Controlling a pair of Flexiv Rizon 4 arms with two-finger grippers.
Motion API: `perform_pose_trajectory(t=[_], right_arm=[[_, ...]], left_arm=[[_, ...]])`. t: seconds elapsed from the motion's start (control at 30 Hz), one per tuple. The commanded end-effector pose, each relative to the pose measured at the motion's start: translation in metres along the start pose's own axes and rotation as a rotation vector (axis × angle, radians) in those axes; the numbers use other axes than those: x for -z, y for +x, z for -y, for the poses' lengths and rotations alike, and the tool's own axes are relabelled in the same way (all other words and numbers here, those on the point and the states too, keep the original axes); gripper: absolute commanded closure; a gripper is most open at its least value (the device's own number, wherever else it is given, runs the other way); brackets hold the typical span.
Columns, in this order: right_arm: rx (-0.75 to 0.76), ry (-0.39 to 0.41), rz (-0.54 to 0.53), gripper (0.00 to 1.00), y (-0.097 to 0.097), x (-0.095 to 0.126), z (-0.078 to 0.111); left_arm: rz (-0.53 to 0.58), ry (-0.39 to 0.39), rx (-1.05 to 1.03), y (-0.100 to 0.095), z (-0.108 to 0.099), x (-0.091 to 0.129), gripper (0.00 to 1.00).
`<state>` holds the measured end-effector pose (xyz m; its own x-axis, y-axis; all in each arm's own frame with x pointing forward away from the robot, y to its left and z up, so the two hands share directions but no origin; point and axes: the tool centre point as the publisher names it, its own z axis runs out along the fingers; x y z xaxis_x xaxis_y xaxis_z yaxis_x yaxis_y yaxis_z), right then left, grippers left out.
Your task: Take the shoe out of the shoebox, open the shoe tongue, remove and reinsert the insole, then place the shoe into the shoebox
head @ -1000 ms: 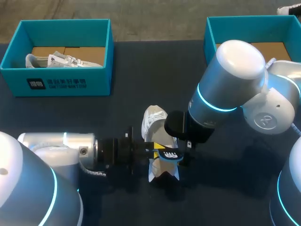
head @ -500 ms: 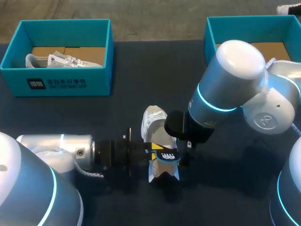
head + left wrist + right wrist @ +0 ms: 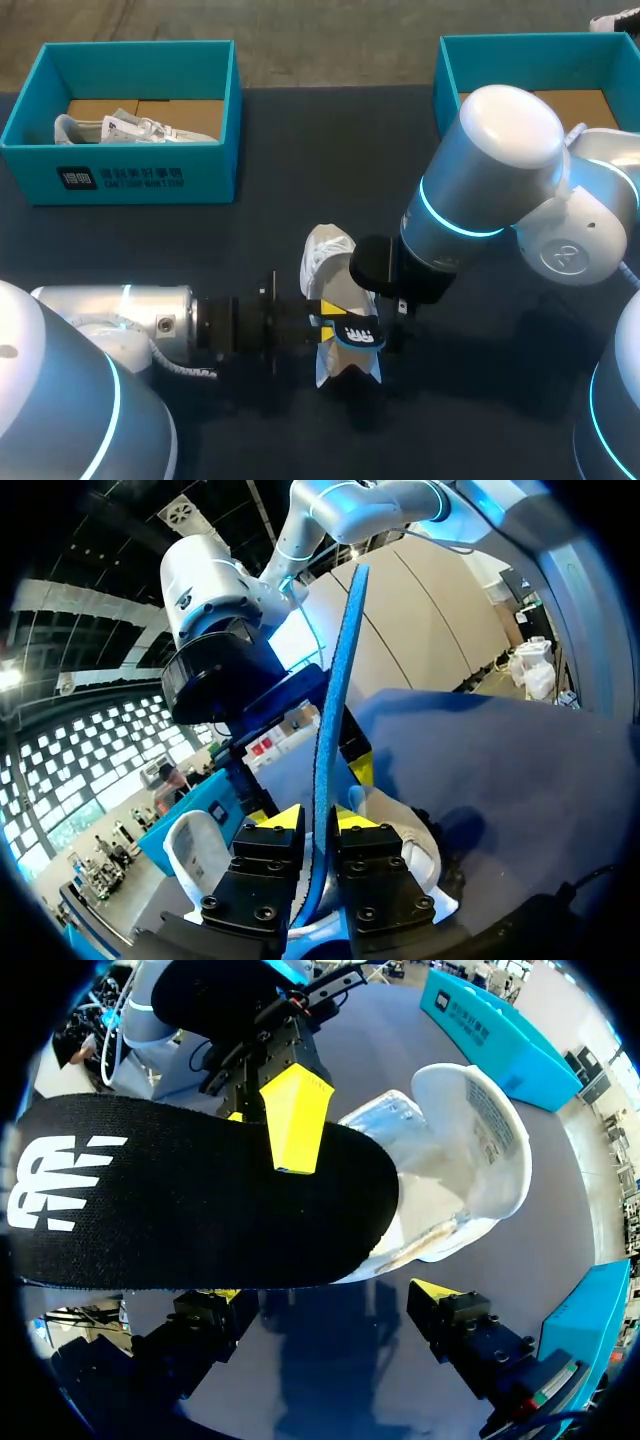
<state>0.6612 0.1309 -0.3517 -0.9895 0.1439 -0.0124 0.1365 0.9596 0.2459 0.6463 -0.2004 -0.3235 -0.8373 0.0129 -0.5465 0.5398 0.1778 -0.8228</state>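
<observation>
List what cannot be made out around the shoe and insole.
- Right arm's fingers: hidden in the head view under that arm's own wrist.
- Opening of the white mesh shoe: covered in the right wrist view by the black logo-printed insole.
- Contents of the teal cardboard shoebox at right: in the head view, mostly blocked by the right arm.

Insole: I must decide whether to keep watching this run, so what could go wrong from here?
1. The left claw pinches the insole by a narrow strip, with most of it standing free. It may slip or buckle when pushed.
2. The right claw is open and does not grip the white shoe, so a push could shove or tip it on the table.
3. Both claws sit close together by the shoe and could collide.
</observation>
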Motion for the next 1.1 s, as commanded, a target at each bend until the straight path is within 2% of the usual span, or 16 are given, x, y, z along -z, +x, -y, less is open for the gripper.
perform_pose_trajectory(t=[0.03,0.33,0.63,0.73,0.8,0.9,1.1], right_arm=[[-0.002,0.001,0.003,0.00,0.001,-0.002,-0.001],[-0.002,0.001,0.003,0.00,0.001,-0.002,-0.001],[-0.002,0.001,0.003,0.00,0.001,-0.002,-0.001],[-0.002,0.001,0.003,0.00,0.001,-0.002,-0.001],[-0.002,0.001,0.003,0.00,0.001,-0.002,-0.001],[-0.002,0.001,0.003,0.00,0.001,-0.002,-0.001],[-0.002,0.001,0.003,0.00,0.001,-0.002,-0.001]], left_arm=[[-0.016,-0.018,-0.005,-0.002,0.009,0.000,0.82],[-0.035,-0.037,-0.020,-0.006,0.018,-0.008,0.79],[-0.076,-0.050,-0.022,-0.002,0.023,-0.014,0.76],[-0.080,-0.058,-0.022,-0.001,0.020,-0.015,0.79],[-0.080,-0.062,-0.022,0.000,0.019,-0.016,0.85],[-0.082,-0.065,-0.024,-0.001,0.019,-0.016,1.00],[-0.079,-0.051,-0.031,0.000,0.017,-0.013,1.00]])
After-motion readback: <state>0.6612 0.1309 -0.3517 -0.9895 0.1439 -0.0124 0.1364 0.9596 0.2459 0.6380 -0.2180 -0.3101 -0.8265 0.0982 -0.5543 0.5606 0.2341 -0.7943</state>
